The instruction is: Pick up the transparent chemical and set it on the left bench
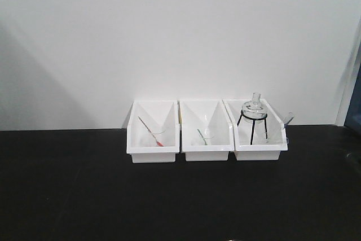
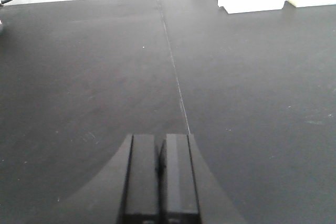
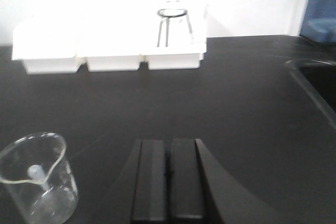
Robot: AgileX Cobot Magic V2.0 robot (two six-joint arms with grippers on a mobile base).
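A clear glass beaker [image 3: 37, 179] stands on the black bench at the lower left of the right wrist view, with a small white piece inside; whether it holds liquid I cannot tell. My right gripper [image 3: 169, 142] is shut and empty, just right of the beaker and apart from it. A clear round flask [image 1: 254, 108] sits on a black stand [image 1: 252, 127] in the rightmost white bin [image 1: 259, 152]. My left gripper [image 2: 160, 145] is shut and empty over bare black bench. Neither gripper shows in the front view.
Three white bins line the back wall: the left bin [image 1: 153, 152] holds a small glass with a red stick, the middle bin [image 1: 207, 152] one with a green stick. A seam [image 2: 173, 66] runs along the bench. A sink rim [image 3: 315, 85] lies at the right.
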